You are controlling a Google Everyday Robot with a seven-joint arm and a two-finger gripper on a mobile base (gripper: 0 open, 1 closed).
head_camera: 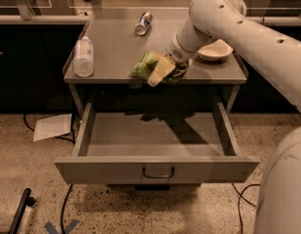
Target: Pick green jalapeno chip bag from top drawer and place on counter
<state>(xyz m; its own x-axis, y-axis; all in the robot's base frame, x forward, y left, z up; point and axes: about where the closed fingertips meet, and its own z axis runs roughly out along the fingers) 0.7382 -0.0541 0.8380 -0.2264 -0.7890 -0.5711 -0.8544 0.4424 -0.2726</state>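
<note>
White arm (247,33); gripper (162,72) (cream?) over counter (116,48).

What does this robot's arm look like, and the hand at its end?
The arm is a thick, smooth white tube with rounded joints and a few small dark holes. Its hand, at the front edge of the counter beside the green bag, is pale tan.

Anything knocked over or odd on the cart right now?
The can lies on its side at the counter's back. The green jalapeno chip bag sits near the front edge, gripper beside it.
</note>
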